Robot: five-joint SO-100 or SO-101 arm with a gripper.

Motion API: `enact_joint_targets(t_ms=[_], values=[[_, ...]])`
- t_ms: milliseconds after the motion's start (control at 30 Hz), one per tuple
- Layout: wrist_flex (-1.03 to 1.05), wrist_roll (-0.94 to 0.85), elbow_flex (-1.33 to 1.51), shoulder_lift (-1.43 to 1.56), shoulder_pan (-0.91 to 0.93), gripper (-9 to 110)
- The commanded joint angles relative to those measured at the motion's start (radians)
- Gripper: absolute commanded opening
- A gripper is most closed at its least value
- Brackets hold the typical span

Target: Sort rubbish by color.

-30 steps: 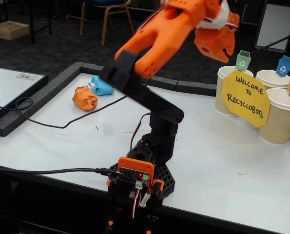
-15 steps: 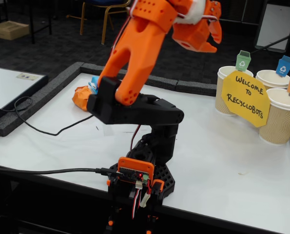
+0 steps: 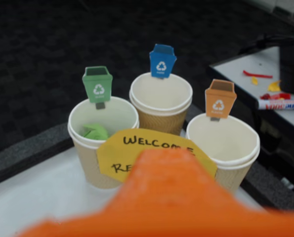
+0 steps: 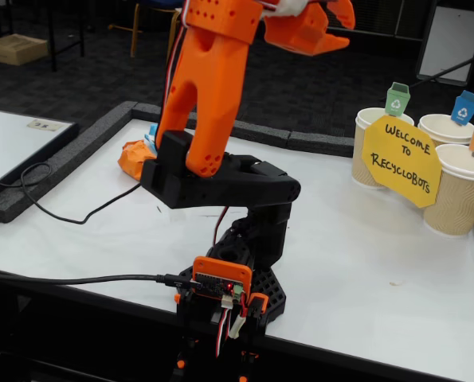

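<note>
With the claw (image 4: 332, 32) raised, its opening unclear, a careless reach could nudge the blue ball (image 4: 152, 131) touching the orange ball (image 4: 131, 156).

The fixed view stands in front of the table's near edge, a little above it, looking across and slightly down over the arm's base (image 4: 229, 290) toward the dark carpet and chairs beyond. It takes in most of the white table (image 4: 356, 263). The wrist view rides high on the arm and looks down and forward, fairly near, at three paper cups (image 3: 161, 101) with an orange blur of the arm filling its bottom edge. Both views share the cups (image 4: 460, 187) and the yellow welcome sign (image 4: 400, 159), which stand at the fixed view's right.
</note>
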Motion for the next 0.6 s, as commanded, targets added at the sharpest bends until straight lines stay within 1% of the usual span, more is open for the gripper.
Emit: enact_joint_targets(t_ms=[0,200,400,567], values=[[0.005,-0.018,-0.081,0.0,0.028,0],[0.005,-0.02,-0.081,-0.008,0.012,0],[0.0,-0.02,-0.04,-0.009,-0.12,0],[-0.021,-0.02,0.057,-0.009,-0.279,0]])
